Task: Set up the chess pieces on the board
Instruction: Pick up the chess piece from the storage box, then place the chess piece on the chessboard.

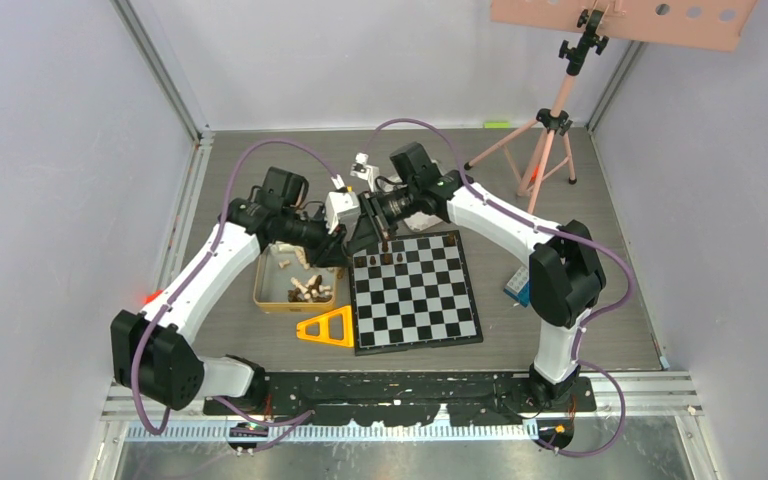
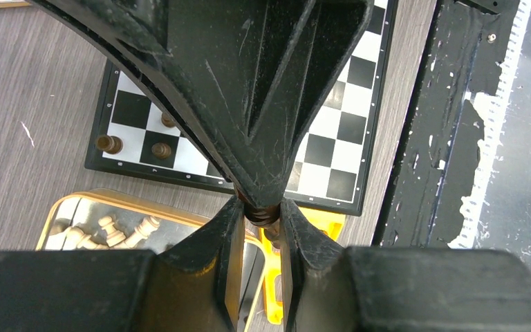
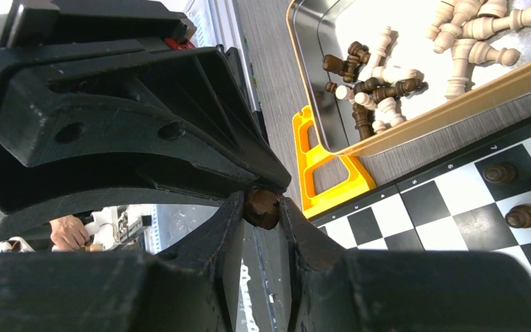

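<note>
The board (image 1: 415, 290) lies in the middle of the table, with several dark chess pieces (image 1: 387, 259) standing along its far edge. My two grippers meet just above that far left corner. My left gripper (image 2: 261, 209) is shut on a dark brown chess piece (image 2: 264, 213). My right gripper (image 3: 263, 206) pinches the rounded end of the same dark piece (image 3: 263, 207) between its fingertips. Each wrist view is largely filled by the other gripper's black body. Three of the placed pieces (image 3: 523, 216) also show in the right wrist view.
A gold tin (image 1: 285, 290) left of the board holds several loose dark and pale pieces (image 3: 387, 76). A yellow triangular block (image 1: 328, 328) lies at the board's near left corner. A pink tripod (image 1: 550, 130) stands at the back right, and a small blue item (image 1: 517, 285) lies right of the board.
</note>
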Controlling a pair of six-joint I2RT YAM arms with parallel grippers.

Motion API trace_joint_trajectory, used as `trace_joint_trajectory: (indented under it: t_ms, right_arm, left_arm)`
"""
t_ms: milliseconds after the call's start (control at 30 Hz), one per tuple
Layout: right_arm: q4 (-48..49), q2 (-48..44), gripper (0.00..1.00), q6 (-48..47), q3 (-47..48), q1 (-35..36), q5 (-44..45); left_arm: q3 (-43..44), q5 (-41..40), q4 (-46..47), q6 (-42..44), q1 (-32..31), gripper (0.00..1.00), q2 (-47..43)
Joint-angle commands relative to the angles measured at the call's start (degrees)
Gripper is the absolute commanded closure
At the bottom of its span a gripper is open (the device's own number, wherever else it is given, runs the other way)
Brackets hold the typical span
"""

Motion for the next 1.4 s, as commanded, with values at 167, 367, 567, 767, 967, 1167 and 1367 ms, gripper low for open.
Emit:
trace_joint_trajectory:
  t_ms: [167, 367, 567, 767, 967, 1167, 1367]
  right_arm:
    - [-0.08, -4.64, 0.99, -0.85, 2.31, -3.76, 1.29]
    - [-3.52, -6.98, 0.99, -5.41, 1.29, -7.99, 5.10]
    - [-9.71, -11.98, 0.99, -19.26, -3.72, -11.10, 23.46]
    - [-5.24, -13.73, 0.99, -26.82, -10.80, -11.22, 37.65]
    - [0.43, -10.83, 0.99, -28.95, -14.58, -11.22, 44.99]
    - [3.93, -7.33, 0.99, -29.67, -16.21, -11.21, 47.70]
    - [4.58, -4.35, 0.99, -29.69, -16.27, -11.22, 47.38]
  left_arm:
    - [-1.28, -2.25, 0.61, 1.58, -0.21, 0.78, 0.80]
    - [-0.92, -2.86, 1.35, 0.55, -0.21, 0.80, 1.88]
    - [-0.02, -3.05, 1.59, -1.74, -0.21, 0.81, 2.26]
    - [0.40, -3.38, 1.55, -2.70, -0.21, 0.80, 1.44]
    - [0.54, -3.76, 1.36, -3.09, -0.21, 0.80, 1.51]
    - [0.57, -4.10, 1.13, -3.13, -0.21, 0.79, 1.45]
    - [0.65, -4.12, 1.00, -3.00, -0.21, 0.79, 1.69]
